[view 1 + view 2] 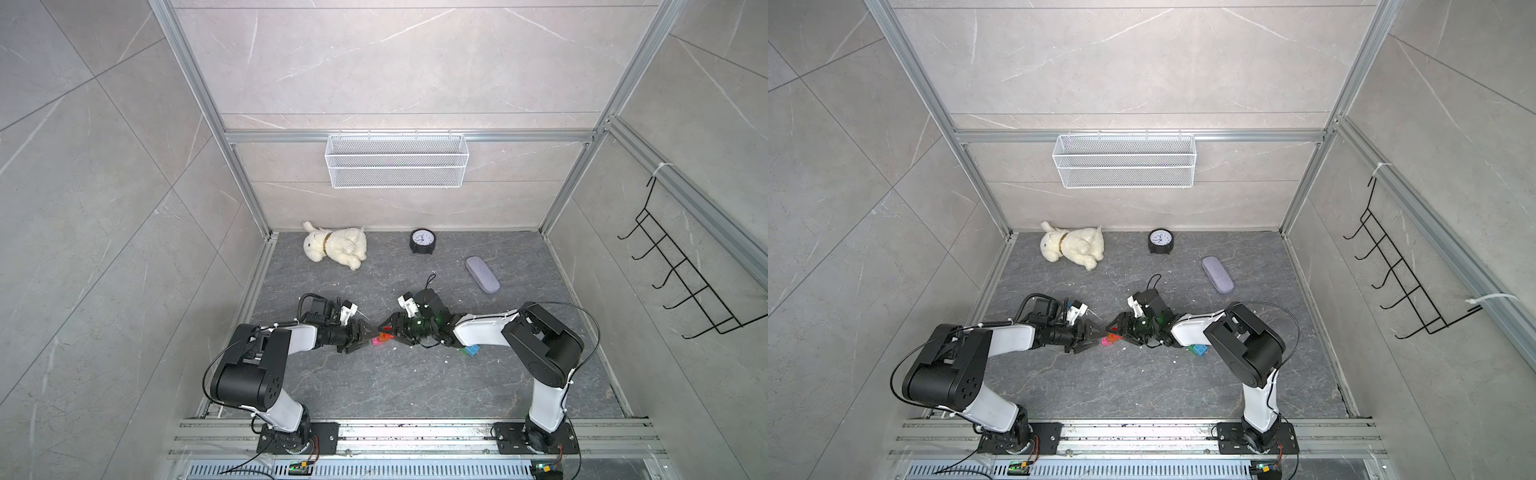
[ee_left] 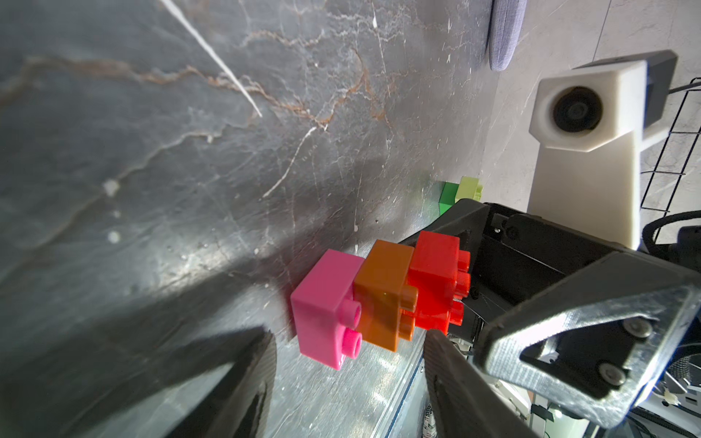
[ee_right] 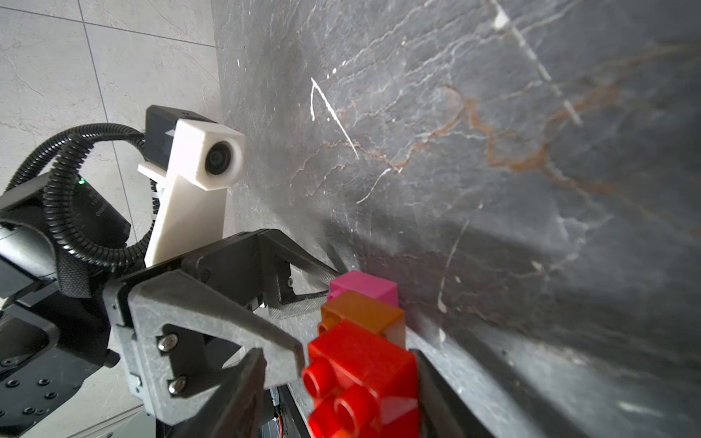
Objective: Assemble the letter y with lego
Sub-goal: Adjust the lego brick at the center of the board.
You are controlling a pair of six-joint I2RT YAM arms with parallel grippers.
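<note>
A stepped lego stem of a pink brick (image 2: 326, 299), an orange brick (image 2: 383, 292) and a red brick (image 2: 436, 277) hangs between my two grippers at mid-table. My right gripper (image 3: 339, 352) is shut on the red brick (image 3: 360, 364). My left gripper (image 2: 349, 333) is open, its fingers standing clear on either side of the pink end. In both top views the grippers meet tip to tip, left gripper (image 1: 368, 337) against right gripper (image 1: 388, 332). A green brick (image 2: 447, 195), a yellow-green brick (image 2: 470, 187) and a blue brick (image 1: 471, 351) lie loose under my right forearm. No letter y is formed.
A plush dog (image 1: 334, 249), a black clock (image 1: 422, 242) and a grey glasses case (image 1: 482, 275) lie at the back of the dark table. A white wire basket (image 1: 397, 162) hangs on the back wall. A black hook rack (image 1: 685, 274) hangs on the right wall.
</note>
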